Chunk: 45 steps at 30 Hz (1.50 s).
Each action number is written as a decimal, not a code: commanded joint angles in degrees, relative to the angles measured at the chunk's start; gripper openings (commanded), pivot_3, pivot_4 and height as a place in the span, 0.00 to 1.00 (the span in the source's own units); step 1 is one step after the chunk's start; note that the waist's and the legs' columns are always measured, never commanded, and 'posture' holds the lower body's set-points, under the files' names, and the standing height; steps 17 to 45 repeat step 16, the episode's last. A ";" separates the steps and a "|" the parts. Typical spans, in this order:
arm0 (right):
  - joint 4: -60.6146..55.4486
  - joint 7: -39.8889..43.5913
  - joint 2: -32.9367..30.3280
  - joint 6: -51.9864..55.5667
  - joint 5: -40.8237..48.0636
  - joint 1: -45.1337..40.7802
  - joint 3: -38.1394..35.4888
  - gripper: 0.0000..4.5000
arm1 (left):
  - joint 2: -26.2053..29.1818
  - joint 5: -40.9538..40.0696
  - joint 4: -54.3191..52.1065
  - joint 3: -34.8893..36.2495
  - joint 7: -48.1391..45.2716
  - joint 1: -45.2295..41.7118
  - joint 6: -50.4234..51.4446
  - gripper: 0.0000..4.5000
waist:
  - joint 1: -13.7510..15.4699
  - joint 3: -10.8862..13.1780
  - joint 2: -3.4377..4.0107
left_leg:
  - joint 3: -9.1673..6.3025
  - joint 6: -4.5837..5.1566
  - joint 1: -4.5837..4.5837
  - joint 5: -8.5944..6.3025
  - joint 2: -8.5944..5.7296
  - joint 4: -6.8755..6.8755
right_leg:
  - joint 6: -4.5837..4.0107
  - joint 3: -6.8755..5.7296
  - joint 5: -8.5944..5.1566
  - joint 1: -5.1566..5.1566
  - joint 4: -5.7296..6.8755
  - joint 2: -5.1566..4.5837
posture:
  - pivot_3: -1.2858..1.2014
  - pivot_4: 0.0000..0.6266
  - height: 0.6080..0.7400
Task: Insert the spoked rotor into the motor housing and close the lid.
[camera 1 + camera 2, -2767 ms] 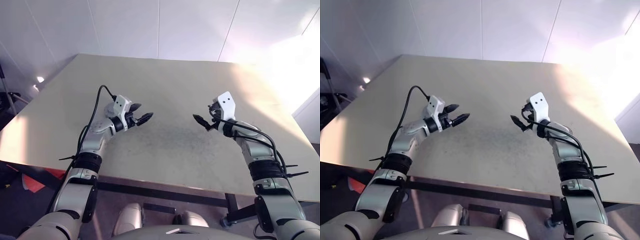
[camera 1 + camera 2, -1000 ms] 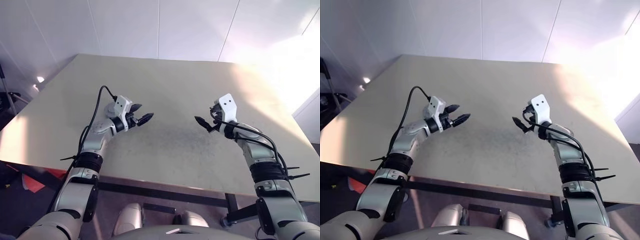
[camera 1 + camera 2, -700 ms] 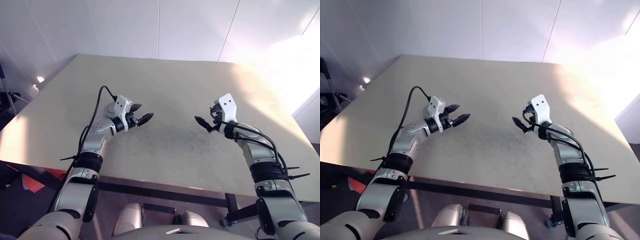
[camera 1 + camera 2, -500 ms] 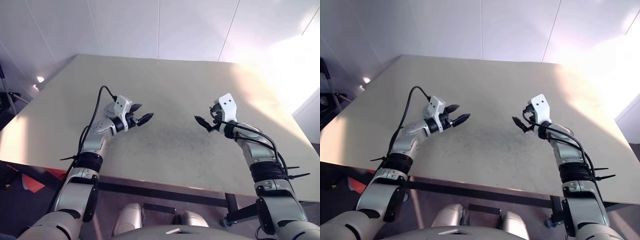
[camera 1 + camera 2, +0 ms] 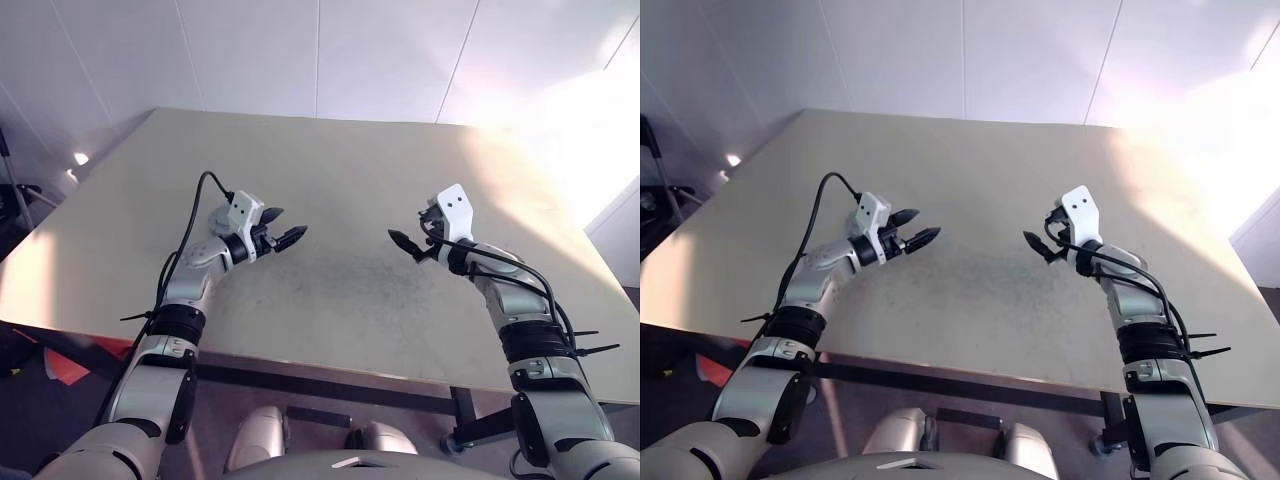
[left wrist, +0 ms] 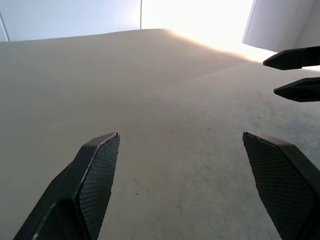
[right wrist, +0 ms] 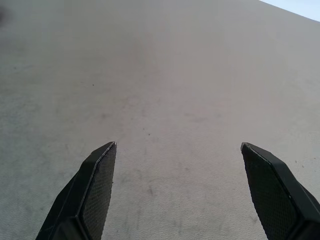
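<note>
Neither the spoked rotor, the motor housing nor the lid is in view. My left gripper (image 5: 286,225) hovers over the left middle of the beige table (image 5: 340,160), open, with nothing between its fingers. Opposite it, my right gripper (image 5: 407,228) hovers over the right middle, also open and empty, its tips turned toward the left one. In the left wrist view the left fingers (image 6: 95,175) stand wide apart over bare tabletop, and the right gripper's two black fingertips (image 6: 295,75) show at the edge. The right wrist view has its fingers (image 7: 97,185) spread over bare tabletop.
A darker scuffed patch (image 5: 355,275) marks the tabletop between the two grippers. The table's near edge (image 5: 330,365) runs beneath my arms. White wall panels (image 5: 320,50) stand behind the far edge. Strong glare (image 5: 590,120) covers the right side.
</note>
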 commanded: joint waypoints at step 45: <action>0.06 -0.30 0.05 -1.13 -0.32 -2.52 -0.42 1.00 | 0.73 -0.14 -1.01 1.37 0.05 -2.14 -1.03 0.92 | 0.00 0.00 0.00 | 0.00 0.00 0.00 0.00 0.00 0.00 | 0.00 0.00 0.00 0.00 0.00 0.00 | 0.52 0.00 1.00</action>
